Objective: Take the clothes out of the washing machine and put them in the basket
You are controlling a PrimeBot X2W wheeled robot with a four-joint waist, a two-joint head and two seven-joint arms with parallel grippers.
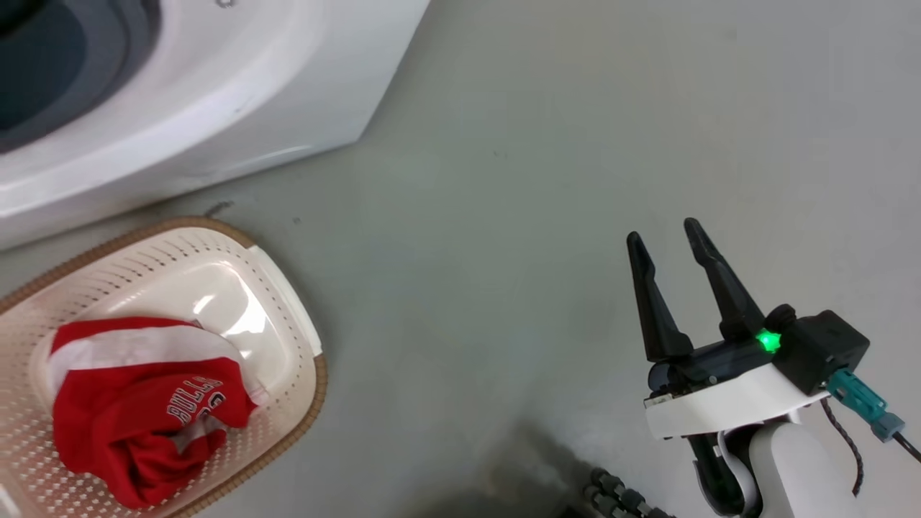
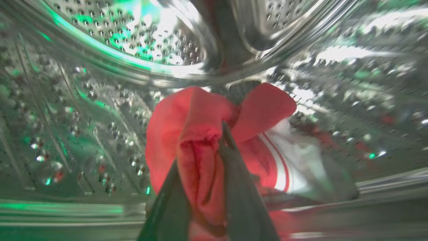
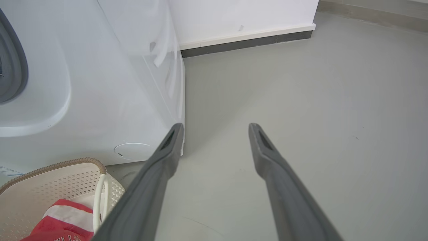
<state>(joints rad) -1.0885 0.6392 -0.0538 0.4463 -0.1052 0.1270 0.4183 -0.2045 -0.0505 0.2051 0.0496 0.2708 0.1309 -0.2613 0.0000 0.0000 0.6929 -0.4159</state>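
Observation:
Inside the perforated steel drum of the washing machine, my left gripper is shut on a fold of a red and white garment that lies on the drum's bottom. The machine's white front fills the upper left of the head view. Below it stands the cream basket with a red-and-white lettered jersey lying in it. My right gripper hangs open over bare floor, well to the right of the basket, with nothing between its fingers. The right wrist view shows the basket and jersey at lower left.
Grey floor spreads to the right of the machine and basket. A white wall with a dark skirting runs behind the machine's side panel.

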